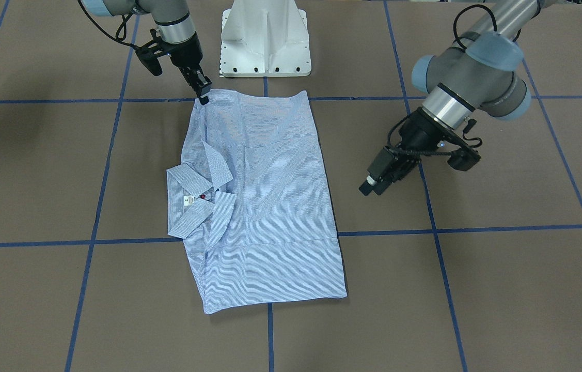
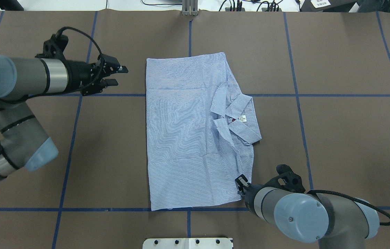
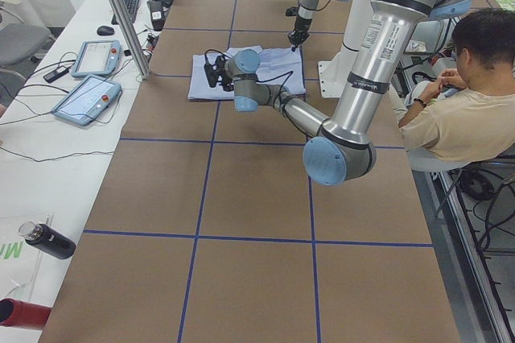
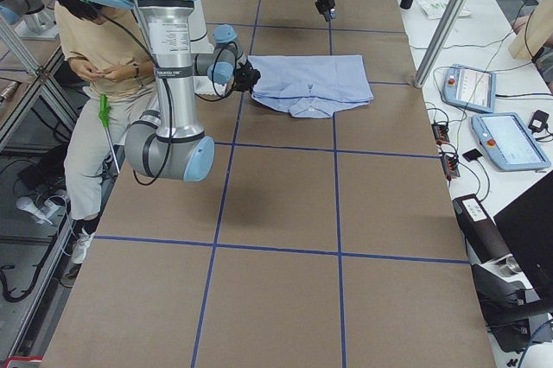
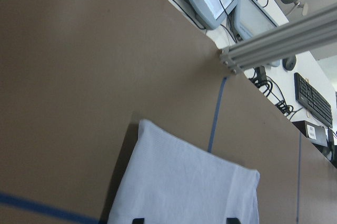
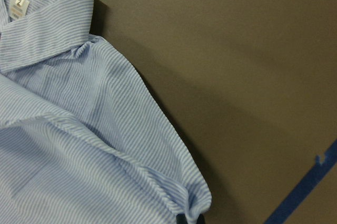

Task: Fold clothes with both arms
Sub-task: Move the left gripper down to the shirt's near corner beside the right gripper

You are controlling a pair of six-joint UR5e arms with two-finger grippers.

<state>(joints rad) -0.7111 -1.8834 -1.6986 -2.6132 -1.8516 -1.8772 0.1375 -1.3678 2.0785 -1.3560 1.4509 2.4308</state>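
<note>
Brown paper covers the worktop (image 2: 336, 138), which is divided into large squares by blue tape lines (image 2: 350, 95). At its middle the shirt (image 2: 181, 138) is laid flat, folded into a long rectangle whose length runs from the near edge, by the white base (image 2: 188, 243), toward the far edge. The collar (image 2: 246, 129) is spread open and juts out past the shirt's right long edge about halfway along, with the white label (image 2: 243, 118) and a red button (image 2: 233, 120) seen just inside it. The right claw (image 1: 203, 96) rests at the shirt's near right corner and is clenched on the fabric there. In the right wrist view that corner is seen bunched and curled up against a dark fingertip. The left claw (image 2: 120, 76) is released, its two fingers spread apart, and hangs above bare paper near the shirt's far left corner, apart from the cloth and touching nothing. It is pointed toward the shirt, one end of which is framed between the two fingertips in the left wrist view. A seated person (image 3: 467, 109) is seen behind the base in both side views, and two pendants (image 3: 87, 100) are laid on the white side table beyond the worktop's far edge.
</note>
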